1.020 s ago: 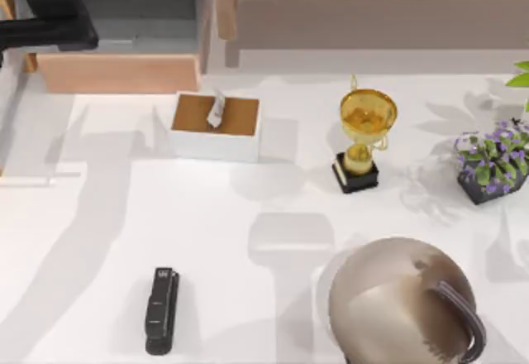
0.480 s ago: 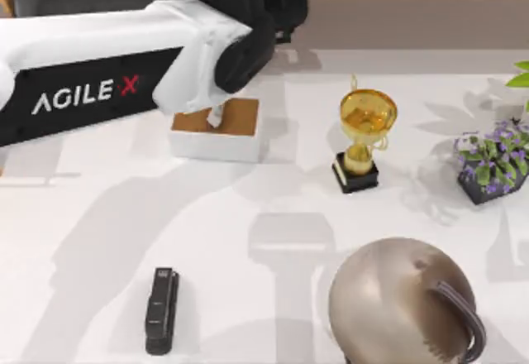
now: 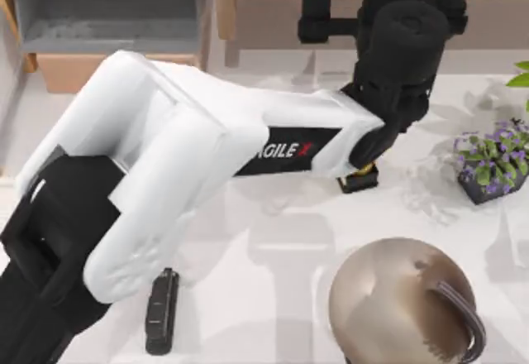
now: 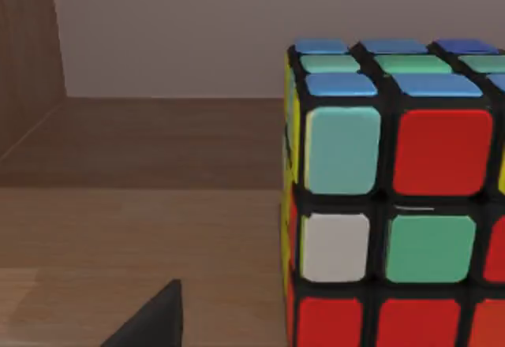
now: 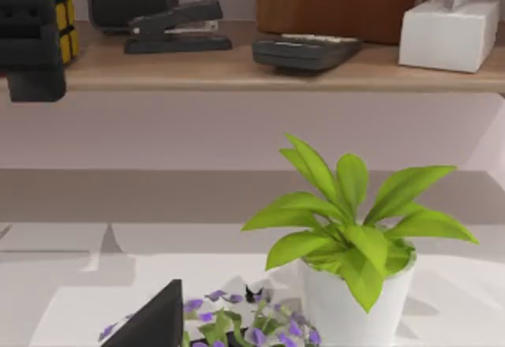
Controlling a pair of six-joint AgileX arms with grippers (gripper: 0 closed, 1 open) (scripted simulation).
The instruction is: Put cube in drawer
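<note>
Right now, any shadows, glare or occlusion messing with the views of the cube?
Top view: the left arm spans the table, throws soft grey shadows on the white table, and its wrist hides the cube's spot on the shelf. Left wrist view: the cube is evenly lit, no glare, cropped at the frame edge. Right wrist view: the potted plant is flatly lit, its shadow faint.

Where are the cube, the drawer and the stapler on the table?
cube point(image 4: 394, 197), left wrist view, on the sticker face turned to the camera.
drawer point(image 3: 107, 12), top view, on its grey inner floor.
stapler point(image 3: 161, 310), top view, on the middle of its black body.
</note>
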